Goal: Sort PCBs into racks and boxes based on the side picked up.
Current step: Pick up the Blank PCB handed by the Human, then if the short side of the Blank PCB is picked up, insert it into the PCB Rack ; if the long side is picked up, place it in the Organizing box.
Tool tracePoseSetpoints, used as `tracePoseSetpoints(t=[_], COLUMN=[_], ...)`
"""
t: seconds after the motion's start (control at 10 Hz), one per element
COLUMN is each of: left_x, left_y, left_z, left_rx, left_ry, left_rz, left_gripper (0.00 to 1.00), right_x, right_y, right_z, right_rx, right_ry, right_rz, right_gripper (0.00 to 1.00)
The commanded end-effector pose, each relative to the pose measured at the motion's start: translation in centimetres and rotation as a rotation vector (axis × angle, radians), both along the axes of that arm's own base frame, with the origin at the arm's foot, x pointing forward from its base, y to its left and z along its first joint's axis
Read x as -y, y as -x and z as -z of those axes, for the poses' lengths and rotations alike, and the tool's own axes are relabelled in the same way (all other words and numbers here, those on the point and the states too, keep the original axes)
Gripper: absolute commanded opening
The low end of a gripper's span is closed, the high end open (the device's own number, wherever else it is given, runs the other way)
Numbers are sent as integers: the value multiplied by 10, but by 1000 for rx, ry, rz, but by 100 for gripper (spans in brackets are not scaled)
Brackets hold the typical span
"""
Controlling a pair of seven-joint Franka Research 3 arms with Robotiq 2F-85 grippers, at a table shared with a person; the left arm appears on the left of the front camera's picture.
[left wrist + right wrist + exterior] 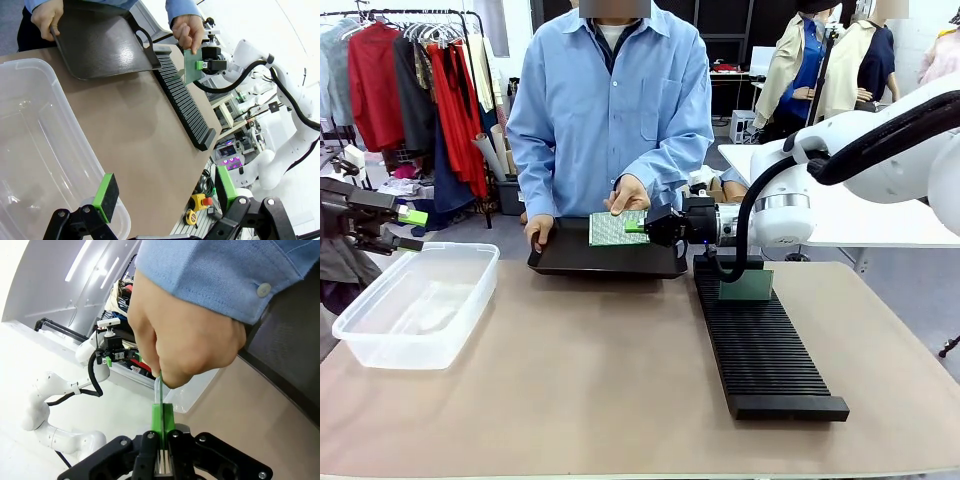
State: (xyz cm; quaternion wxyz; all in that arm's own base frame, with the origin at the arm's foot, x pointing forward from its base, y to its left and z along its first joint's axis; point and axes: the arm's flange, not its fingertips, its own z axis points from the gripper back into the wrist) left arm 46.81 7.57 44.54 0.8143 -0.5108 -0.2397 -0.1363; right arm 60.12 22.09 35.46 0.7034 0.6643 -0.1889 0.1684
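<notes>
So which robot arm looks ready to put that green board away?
Right. The right gripper is shut on the PCB that the person's hand offers, beside the rack. The left gripper stands open by the box.

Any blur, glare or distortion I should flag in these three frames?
Front view: even light, sharp, soft shadows on the table. Left wrist view: wide-angle bend, glare on the clear tub. Right wrist view: the person's hand pinching the PCB is close and soft, ceiling lights blown out.
</notes>
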Motion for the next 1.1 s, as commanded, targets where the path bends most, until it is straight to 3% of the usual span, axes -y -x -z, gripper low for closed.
tracePoseSetpoints(t=[0.0, 0.1, 1.0], left_x=[0, 0, 0], left_y=[1, 1, 1], left_z=[-2, -2, -2], left_rx=[0, 0, 0], left_ry=[1, 1, 1], left_rz=[2, 2, 2], left_gripper=[100, 100, 100], right_x=[-9, -9, 0], right_y=[-3, -1, 0], right_z=[1, 5, 0], right_rx=[14, 19, -1], right_ry=[-11, 47, 0], right_rz=[18, -24, 0], right_gripper=[0, 0, 0])
